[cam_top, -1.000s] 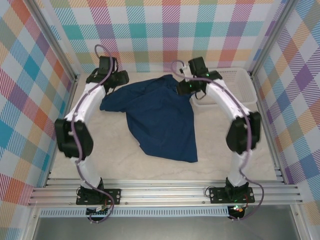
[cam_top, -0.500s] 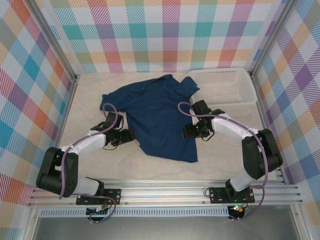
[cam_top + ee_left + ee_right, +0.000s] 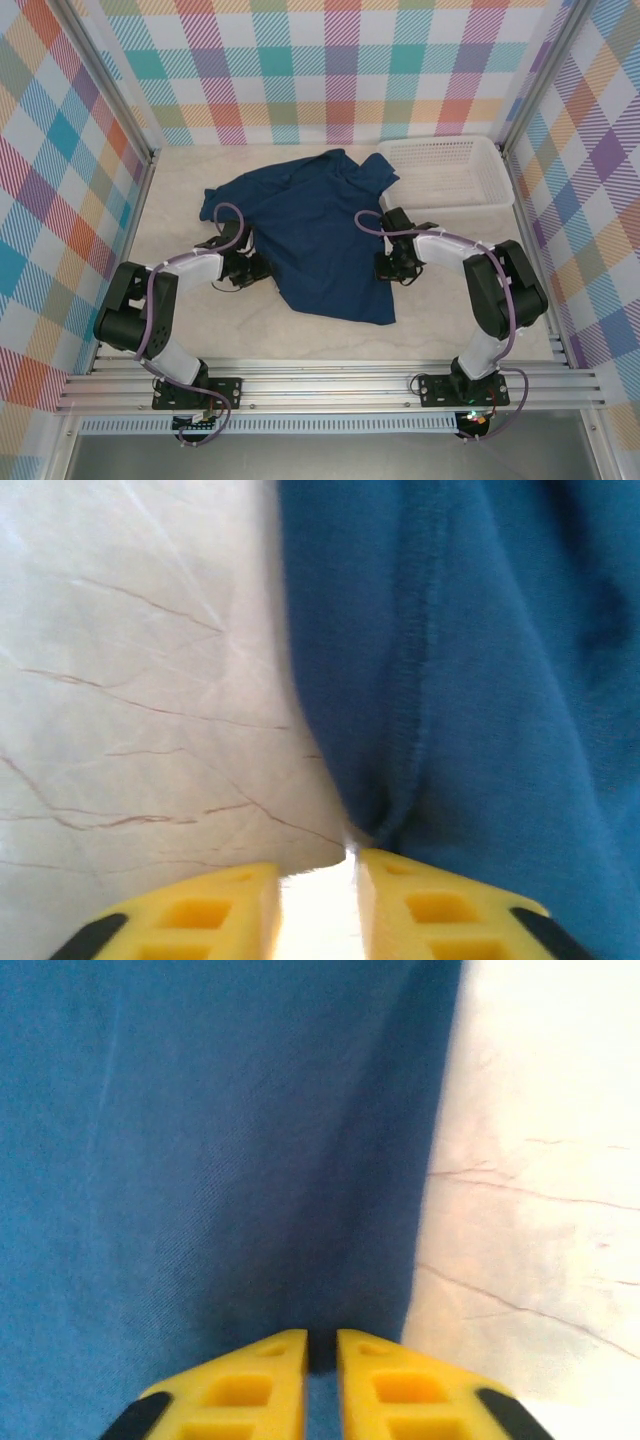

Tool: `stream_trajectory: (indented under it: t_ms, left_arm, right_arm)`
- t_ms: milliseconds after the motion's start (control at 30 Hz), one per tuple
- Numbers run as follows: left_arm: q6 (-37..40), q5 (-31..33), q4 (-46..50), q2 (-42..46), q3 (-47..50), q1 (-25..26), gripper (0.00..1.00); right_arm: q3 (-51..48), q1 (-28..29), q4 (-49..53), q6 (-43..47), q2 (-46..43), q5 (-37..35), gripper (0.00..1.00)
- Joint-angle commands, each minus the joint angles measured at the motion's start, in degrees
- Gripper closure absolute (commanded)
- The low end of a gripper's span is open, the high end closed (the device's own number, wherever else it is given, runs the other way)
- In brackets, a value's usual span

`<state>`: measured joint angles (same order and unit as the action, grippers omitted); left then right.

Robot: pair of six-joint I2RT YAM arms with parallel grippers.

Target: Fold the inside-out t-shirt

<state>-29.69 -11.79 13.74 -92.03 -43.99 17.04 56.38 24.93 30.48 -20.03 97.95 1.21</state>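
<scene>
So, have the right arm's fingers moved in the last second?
Yes. The right fingers came nearer: from beside the basket to below its front rim, at the shirt's edge.

The t-shirt (image 3: 320, 235) lies on the surface (image 3: 450, 310), with the basket (image 3: 446, 170) behind it, to the right. The left hand (image 3: 262, 268) is at its left edge, the right hand (image 3: 385, 265) at its right.

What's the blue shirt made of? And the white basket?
Shirt: looks like soft knit cloth, maybe cotton, matte; it wrinkles and has a stitched seam. Basket: probably stiff white plastic, judging by its even, slotted walls.
</scene>
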Motion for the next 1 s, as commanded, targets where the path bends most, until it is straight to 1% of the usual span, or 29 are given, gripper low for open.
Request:
stream_trajectory:
  t_ms: [0,33,67,133,233,333,400,467,533,600,667,733,767,867,933,967]
  left_arm:
    - [0.4,-7.6,-19.4,-5.4,-1.1,2.3,0.88]
    - [1.0,-7.4,-18.3,-4.9,-1.3,2.3,0.95]
    - [1.6,-7.0,-16.5,-3.7,-1.2,2.3,1.0]
    - [2.6,-5.6,-11.8,0.6,-0.4,2.3,1.0]
    - [2.6,-2.4,-3.9,11.2,2.5,2.3,1.0]
    - [2.0,1.9,4.6,22.4,4.6,2.3,1.0]
    - [1.9,3.9,9.4,28.1,4.5,2.3,1.0]
    - [1.7,5.3,13.5,32.2,3.5,2.3,1.0]
    - [1.5,7.2,13.9,33.3,3.8,2.3,1.0]
    - [1.7,6.8,10.9,30.8,4.4,2.3,1.0]
    - [1.9,3.8,6.6,26.1,3.6,2.3,0.88]
    - [1.5,1.6,1.0,20.5,1.9,2.3,0.67]
    - [1.5,1.1,-0.7,17.6,0.7,2.3,0.61]
    - [1.9,0.0,-3.9,9.6,-2.3,2.3,0.49]
    - [2.1,0.5,-4.9,5.4,-4.1,2.3,0.43]
    - [2.6,0.5,-5.0,3.4,-4.9,2.3,0.42]
  right_arm:
    - [2.8,-1.9,1.3,1.1,0.1,-2.2,0.91]
    - [3.1,-2.3,1.5,1.4,0.0,-2.9,0.94]
    - [3.5,-2.8,2.0,1.9,-0.3,-3.8,0.97]
    - [4.5,-3.5,3.0,2.7,-0.9,-5.0,1.0]
    - [5.7,-4.1,4.1,3.8,-1.6,-5.9,1.0]
    - [5.3,-4.1,2.9,4.5,-2.4,-2.7,1.0]
    - [3.9,-3.8,0.5,4.3,-3.4,2.8,0.91]
    - [3.1,-3.4,0.4,3.6,-4.1,6.5,0.78]
    - [2.3,-2.8,1.3,3.5,-4.8,6.0,0.7]
    - [1.2,-2.7,0.9,3.4,-5.9,5.1,0.62]
    - [1.0,-2.7,0.5,2.9,-5.9,5.1,0.56]
    - [0.5,-2.7,0.2,1.7,-5.4,6.2,0.47]
    - [-0.1,-2.7,-0.3,1.3,-5.3,6.3,0.45]
    - [-1.3,-2.6,-1.2,0.2,-4.6,6.2,0.44]
    - [-1.8,-2.2,-2.1,-0.8,-3.7,7.7,0.44]
    - [-2.0,-1.9,-2.6,-1.3,-3.2,7.9,0.45]
